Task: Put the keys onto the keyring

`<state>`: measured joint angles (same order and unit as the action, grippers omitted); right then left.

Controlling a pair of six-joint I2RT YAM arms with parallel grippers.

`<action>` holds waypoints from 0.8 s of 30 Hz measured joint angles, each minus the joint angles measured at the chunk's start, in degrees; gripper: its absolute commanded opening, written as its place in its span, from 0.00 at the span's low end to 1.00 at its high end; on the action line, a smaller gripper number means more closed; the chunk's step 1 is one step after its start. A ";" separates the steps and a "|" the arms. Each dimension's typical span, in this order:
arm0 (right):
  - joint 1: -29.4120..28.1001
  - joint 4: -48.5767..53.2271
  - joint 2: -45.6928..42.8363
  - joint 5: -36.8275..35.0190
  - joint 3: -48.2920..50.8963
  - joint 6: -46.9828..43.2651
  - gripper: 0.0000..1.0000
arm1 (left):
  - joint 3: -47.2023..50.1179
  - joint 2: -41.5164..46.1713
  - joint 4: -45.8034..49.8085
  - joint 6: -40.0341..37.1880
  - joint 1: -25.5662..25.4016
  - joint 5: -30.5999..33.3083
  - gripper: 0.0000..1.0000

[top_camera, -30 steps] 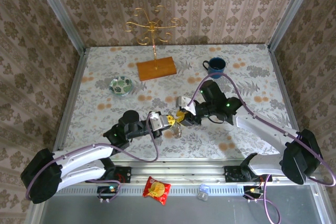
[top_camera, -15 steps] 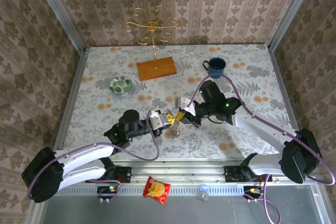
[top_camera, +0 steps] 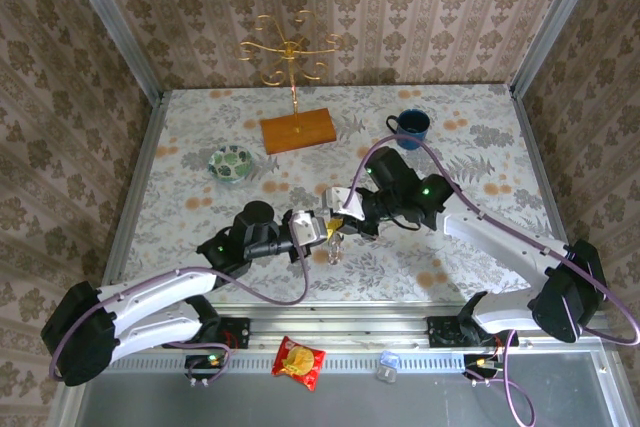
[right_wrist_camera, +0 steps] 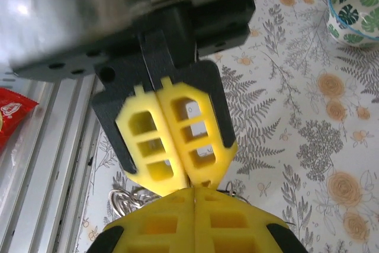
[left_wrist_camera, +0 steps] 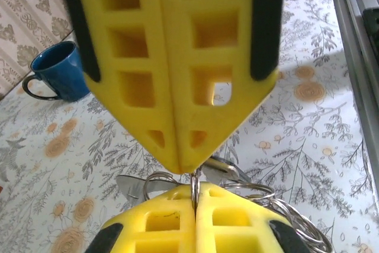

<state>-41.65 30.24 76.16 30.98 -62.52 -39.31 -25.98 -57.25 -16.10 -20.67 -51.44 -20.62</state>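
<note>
Both jaws shut tip to tip, left pinching the keyring [left_wrist_camera: 260, 191]; packet [top_camera: 299, 361] lettering illegible.

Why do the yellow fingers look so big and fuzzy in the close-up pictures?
Left wrist view: the right gripper sits very near the lens, so it looms large and soft-edged; the blue mug behind is clearer. Right wrist view: the left gripper is blurred, with glare on its silver body. Top view: even light, everything small and sharp.

Left arm [top_camera: 160, 297], 8 o'clock, and right arm [top_camera: 500, 237], 4 o'clock: white links, black joints, purple cables, yellow lattice-cut fingers [left_wrist_camera: 160, 57].
</note>
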 measured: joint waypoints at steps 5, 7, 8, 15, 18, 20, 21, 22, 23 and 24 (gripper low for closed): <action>-0.42 0.48 0.09 -1.29 -0.11 0.11 0.11 | -0.07 0.00 0.92 -0.02 0.11 0.11 0.00; -0.31 0.37 0.07 -2.03 0.13 0.33 0.22 | -0.04 0.00 0.92 -0.02 0.11 0.11 0.00; -0.17 0.24 -0.04 -2.27 0.48 0.48 0.26 | -0.04 0.04 0.92 -0.02 0.11 0.11 0.00; 0.24 0.20 -0.48 -2.75 2.01 2.56 0.28 | -0.04 0.39 0.92 -0.02 0.11 0.11 0.00; 0.24 0.00 -1.25 -2.75 3.04 3.72 0.24 | -0.04 0.42 0.92 -0.02 0.11 0.11 0.00; 0.24 -0.02 -1.62 -2.75 3.54 4.31 0.16 | -0.04 0.48 0.92 -0.02 0.11 0.13 0.00; 0.24 -0.11 -1.70 -2.75 3.69 4.76 0.11 | -0.04 0.55 0.92 -0.02 0.11 0.13 0.00; 0.24 -0.17 -1.70 -2.75 3.76 4.98 0.07 | -0.04 0.63 0.92 -0.02 0.11 0.13 0.00; 0.24 -0.20 -1.70 -2.80 3.78 5.35 0.02 | -0.04 0.72 0.92 -0.02 0.11 0.13 0.00; 0.28 -0.26 -1.70 -2.80 3.78 5.31 0.00 | -0.04 0.76 0.94 0.00 0.11 0.13 0.00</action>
<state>-41.36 29.98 74.46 28.18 -58.74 -34.00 -26.02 -56.49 -15.16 -20.67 -51.33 -20.49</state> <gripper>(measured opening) 0.054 0.055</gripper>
